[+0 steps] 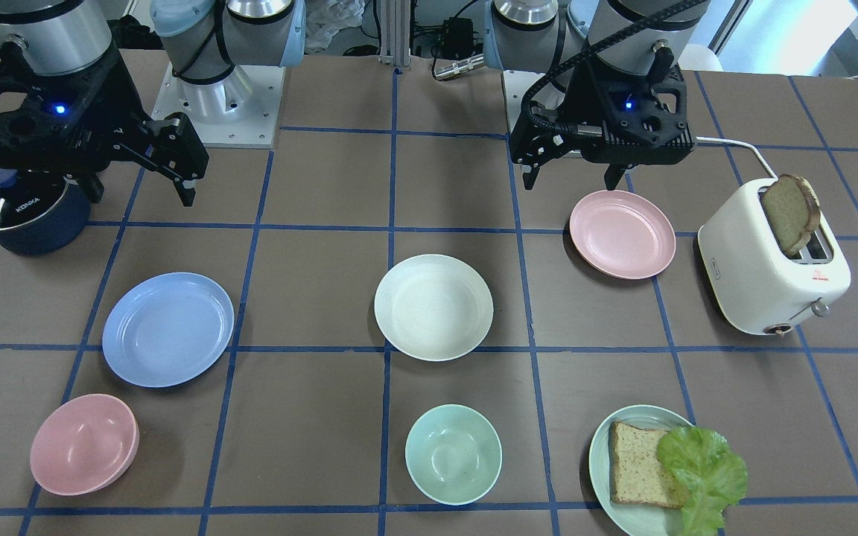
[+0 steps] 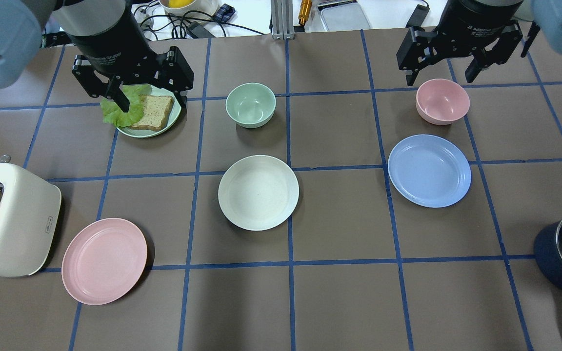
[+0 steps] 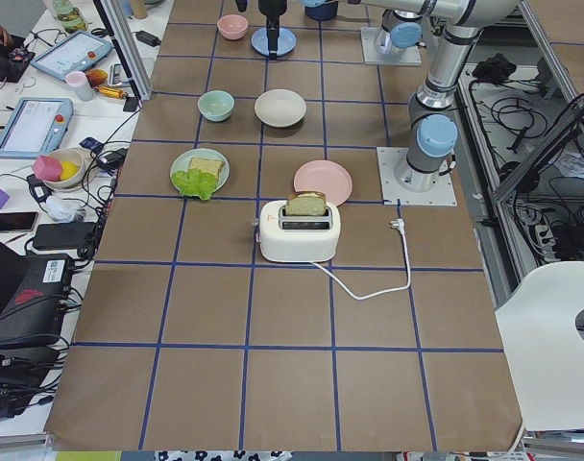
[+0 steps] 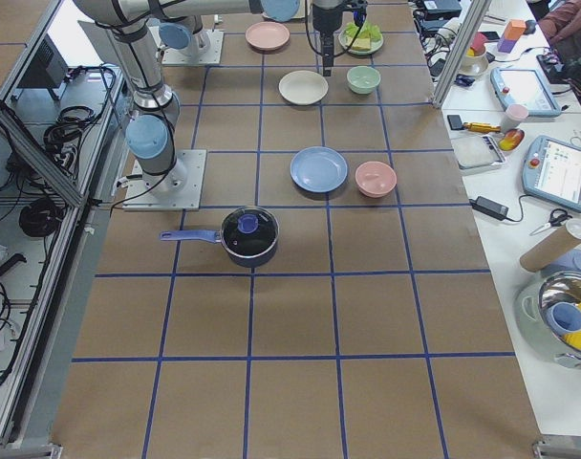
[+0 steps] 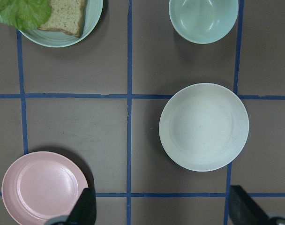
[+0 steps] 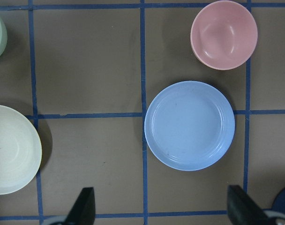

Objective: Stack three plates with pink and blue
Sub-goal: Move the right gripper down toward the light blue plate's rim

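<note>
The bench (image 2: 339, 302) carries everything in 1 layer, so I judge that no stacking is done yet. My left gripper (image 2: 151, 100) and right gripper (image 2: 442, 75) hang high over their own sides, jaws spread wide and holding nothing. I read that as a ready pose, since each wrist view looks straight down on the plate closest to it. The toaster (image 2: 12, 219) sits at the left edge, just beside the pink plate (image 2: 104, 261) at near left, so I would take that plate by its right rim. The blue plate (image 2: 429, 170) lies flat on the right. The cream plate (image 2: 258, 192) sits in the middle, well apart from both; either arm can reach it, so it looks the natural base. The pink bowl (image 2: 442, 101), just beyond the blue plate, is a look-alike I must leave alone.
</note>
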Available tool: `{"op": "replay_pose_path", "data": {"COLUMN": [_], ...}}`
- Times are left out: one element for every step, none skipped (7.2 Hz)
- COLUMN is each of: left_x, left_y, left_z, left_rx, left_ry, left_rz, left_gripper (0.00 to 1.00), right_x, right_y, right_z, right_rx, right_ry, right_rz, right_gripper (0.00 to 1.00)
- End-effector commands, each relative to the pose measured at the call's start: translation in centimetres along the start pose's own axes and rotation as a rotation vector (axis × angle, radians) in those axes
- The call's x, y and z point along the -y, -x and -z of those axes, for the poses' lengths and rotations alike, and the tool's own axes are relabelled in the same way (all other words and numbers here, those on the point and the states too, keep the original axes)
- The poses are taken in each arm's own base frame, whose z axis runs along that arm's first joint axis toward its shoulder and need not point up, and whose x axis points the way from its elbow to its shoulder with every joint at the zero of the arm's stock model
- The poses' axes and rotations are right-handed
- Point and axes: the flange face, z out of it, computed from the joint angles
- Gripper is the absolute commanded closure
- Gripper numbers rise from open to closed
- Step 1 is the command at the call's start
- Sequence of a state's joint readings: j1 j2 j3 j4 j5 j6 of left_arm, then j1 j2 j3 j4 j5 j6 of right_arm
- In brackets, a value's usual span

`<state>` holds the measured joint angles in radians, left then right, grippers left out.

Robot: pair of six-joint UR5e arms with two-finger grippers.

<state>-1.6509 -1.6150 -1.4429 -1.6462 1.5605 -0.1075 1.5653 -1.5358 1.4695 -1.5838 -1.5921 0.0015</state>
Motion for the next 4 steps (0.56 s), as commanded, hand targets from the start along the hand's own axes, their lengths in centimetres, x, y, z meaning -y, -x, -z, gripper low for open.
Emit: {"op": "replay_pose_path", "data": {"left_x": [-0.16,-0.18,-0.27,-0.32], "left_y": [0.06,0.06,0.16,0.17], "left_z": [0.18,0.16,0.04,0.06], "left_rx": [0.003,0.003,0.006,0.007], "left_ry": [0.003,0.005,0.017,0.021], "left_rz": [0.0,0.0,0.002,0.0], "left_gripper": [0.0,0.0,0.0,0.0], "right_x": [-0.02,0.04,0.19,0.31], "right_y": [-0.09,-0.09,-0.09,-0.19], "right_z": [0.18,0.17,0.17,0.7], "right_rx": [0.003,0.003,0.003,0.001], "right_ry": [-0.006,-0.006,-0.008,-0.019], "right_rz": [0.002,-0.005,-0.005,-0.009], "right_gripper": [0.0,0.0,0.0,0.0]}}
